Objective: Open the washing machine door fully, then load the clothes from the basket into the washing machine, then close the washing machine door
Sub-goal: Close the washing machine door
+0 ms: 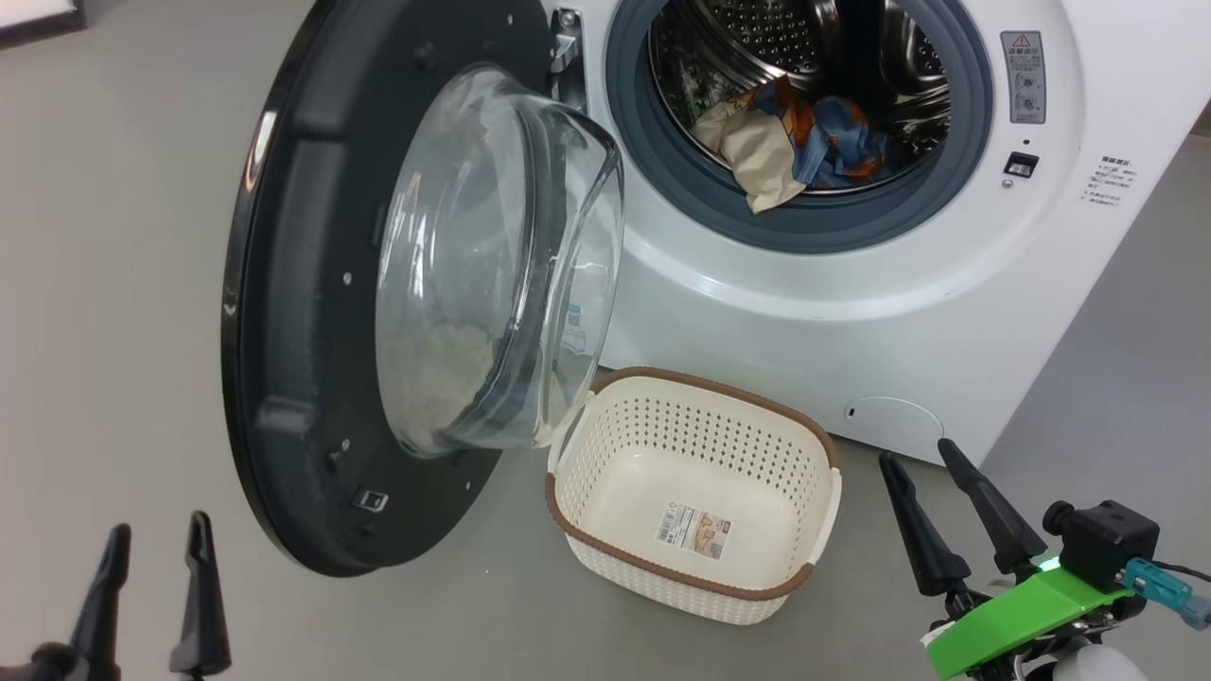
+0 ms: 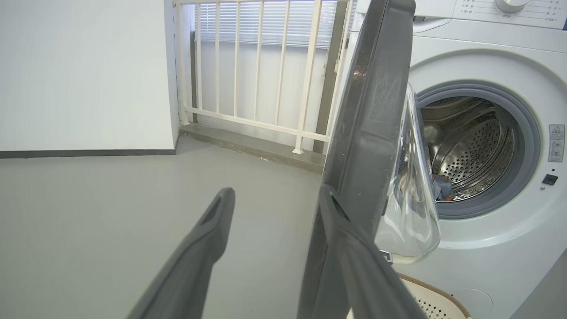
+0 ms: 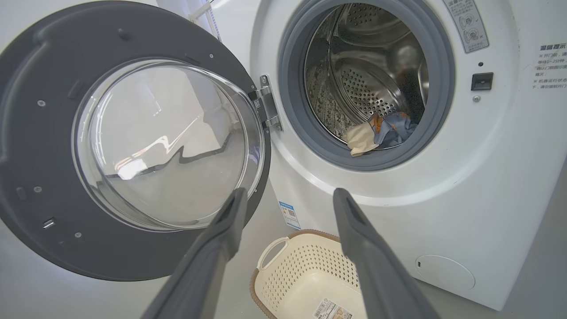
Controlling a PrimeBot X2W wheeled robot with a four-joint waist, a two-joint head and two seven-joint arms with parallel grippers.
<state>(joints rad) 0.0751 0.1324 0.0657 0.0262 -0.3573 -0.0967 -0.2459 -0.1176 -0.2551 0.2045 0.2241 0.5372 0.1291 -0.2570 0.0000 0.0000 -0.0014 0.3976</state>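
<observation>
The white washing machine has its round black-rimmed door swung wide to the left. Blue, orange and beige clothes lie in the steel drum at its front lip. On the floor below the opening sits the cream basket, holding nothing but a label sticker. At the lower left my left gripper is open, near the door's lower edge. My right gripper is open at the lower right, beside the basket. The right wrist view takes in the door, clothes and basket.
Grey floor spreads to the left of the door. In the left wrist view a white railing and a white wall stand behind the door. A round white flap sits low on the machine's front.
</observation>
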